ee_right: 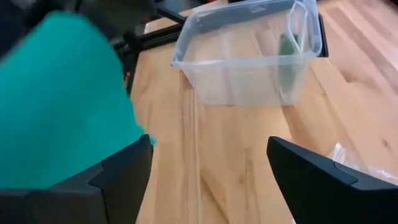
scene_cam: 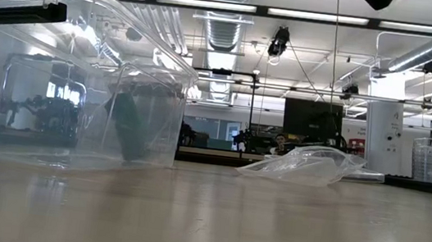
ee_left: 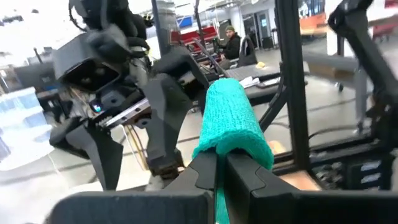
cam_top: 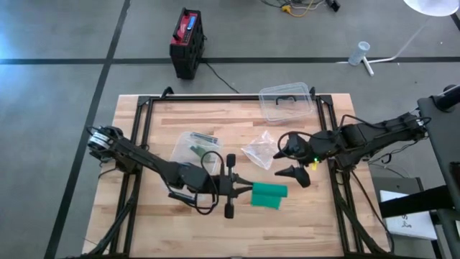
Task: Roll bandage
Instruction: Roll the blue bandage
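The teal bandage [cam_top: 269, 194] is a thick, ribbed, rounded bundle held above the table's near middle. My left gripper [cam_top: 244, 190] reaches in from the left and is shut on it; the left wrist view shows the bandage [ee_left: 233, 118] sticking out past the fingertips of that gripper [ee_left: 221, 158]. My right gripper [cam_top: 295, 175] hangs open just to the right of the bandage and a little farther back, touching nothing. In its own view the right gripper [ee_right: 208, 143] has the bandage [ee_right: 62, 93] beside its one finger. My left gripper pinches the bandage's near end [ee_left: 219, 149] between its two fingers, which lie level and come from the table's left. The bundle juts forward beyond the fingertips, lifted clear of the table. A thin teal strip [ee_left: 217, 208] shows in the slit between the fingers.
A clear tub [cam_top: 194, 145] with a dark green thing inside stands left of centre, also seen as the tub [ee_right: 249, 56]. A crumpled plastic bag [cam_top: 259, 152] lies mid-table, and a second clear tub [cam_top: 287, 101] sits at the far edge. Bare wood [cam_top: 316, 223] lies near right.
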You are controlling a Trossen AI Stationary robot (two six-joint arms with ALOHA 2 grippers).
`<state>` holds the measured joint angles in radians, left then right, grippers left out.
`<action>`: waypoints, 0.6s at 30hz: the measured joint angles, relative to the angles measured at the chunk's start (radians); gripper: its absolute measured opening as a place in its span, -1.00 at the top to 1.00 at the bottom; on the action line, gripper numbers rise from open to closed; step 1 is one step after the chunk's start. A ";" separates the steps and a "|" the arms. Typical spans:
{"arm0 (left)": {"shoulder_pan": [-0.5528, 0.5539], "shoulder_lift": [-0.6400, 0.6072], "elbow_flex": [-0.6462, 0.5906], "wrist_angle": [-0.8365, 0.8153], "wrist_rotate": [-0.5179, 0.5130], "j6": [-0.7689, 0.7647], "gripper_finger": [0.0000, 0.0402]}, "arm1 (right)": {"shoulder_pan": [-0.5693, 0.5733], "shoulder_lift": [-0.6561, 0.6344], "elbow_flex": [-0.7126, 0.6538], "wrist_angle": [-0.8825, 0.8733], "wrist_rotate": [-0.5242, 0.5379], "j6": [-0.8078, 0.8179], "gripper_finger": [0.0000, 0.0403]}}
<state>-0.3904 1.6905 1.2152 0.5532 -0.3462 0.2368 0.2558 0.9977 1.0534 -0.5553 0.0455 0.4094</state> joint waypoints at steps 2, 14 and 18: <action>0.000 -0.018 0.000 -0.016 0.007 -0.050 1.00 | 0.001 -0.006 0.000 -0.004 -0.002 -0.032 -0.52; 0.001 -0.146 0.000 -0.105 0.072 -0.298 1.00 | 0.050 -0.041 0.000 -0.049 0.012 -0.153 -0.31; 0.006 -0.196 0.000 -0.173 0.046 -0.347 1.00 | 0.075 -0.041 -0.001 -0.118 0.119 -0.177 -0.23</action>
<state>-0.3843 1.4950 1.2152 0.3805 -0.3006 -0.1103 0.3309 0.9565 1.0524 -0.6729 0.1647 0.2327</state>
